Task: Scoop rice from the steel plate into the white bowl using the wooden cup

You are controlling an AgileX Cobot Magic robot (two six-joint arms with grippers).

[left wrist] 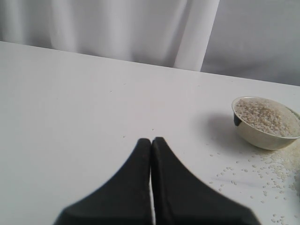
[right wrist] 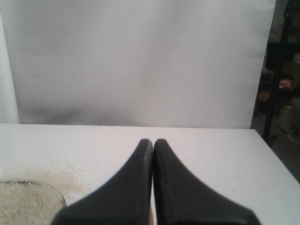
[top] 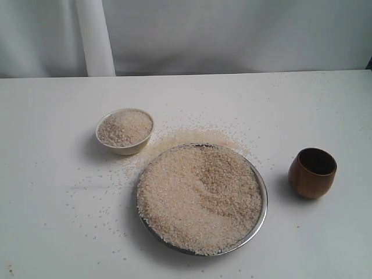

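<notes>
While left hand [left wrist: 151, 140] is closed, right hand [right wrist: 153, 140] closed, both empty

I am looking at the steel plate [top: 265, 199] lying flat in the lower centre of the exterior frame, its shiny thin rim showing around a broad heap of the rice [top: 200, 197], pale beige grains. Loose grains are lying scattered above and left of it, thickest toward the white bowl [top: 125, 149]. That small cream bowl is sitting upright at upper left, just beside the plate, filled with rice. The wooden cup [top: 308, 181], reddish-brown and dark inside, is standing upright at right, apart from the plate.
</notes>
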